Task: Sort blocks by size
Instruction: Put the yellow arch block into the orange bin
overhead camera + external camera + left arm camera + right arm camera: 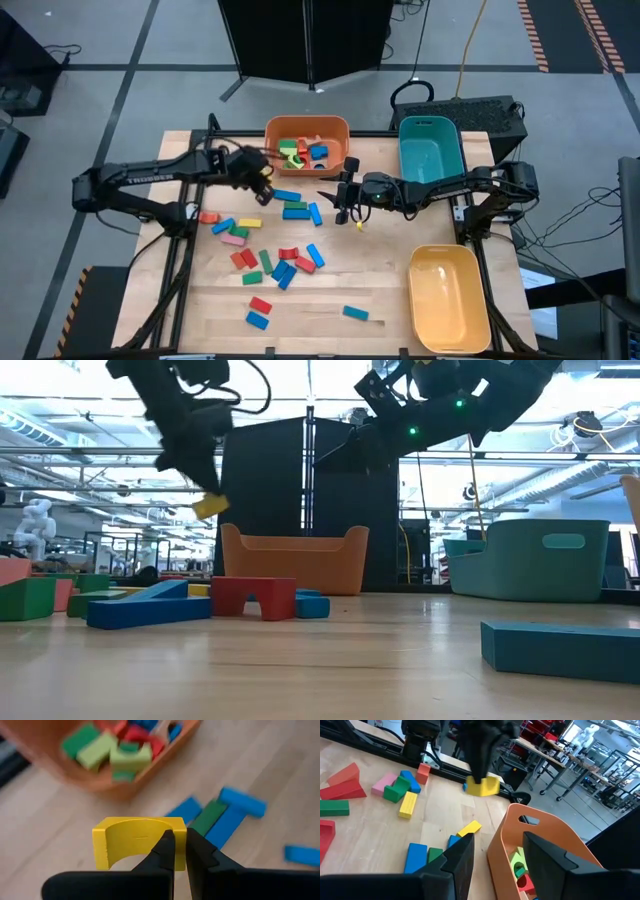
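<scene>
A yellow arch-shaped block (135,840) is held aloft in the closed left gripper (179,851), just beside the orange plastic bin (306,131) at the desk's far edge, where other blocks (300,152) are piled. Loose coloured blocks (270,262) are scattered below, and the right gripper (495,862) is held with jaws parted and empty near that bin.

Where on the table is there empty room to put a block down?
Bare wood lies between the scattered small coloured blocks and the yellow plastic bin, and along the near edge past the lone blue block. It is crowded left of centre and in front of the orange plastic bin.
</scene>
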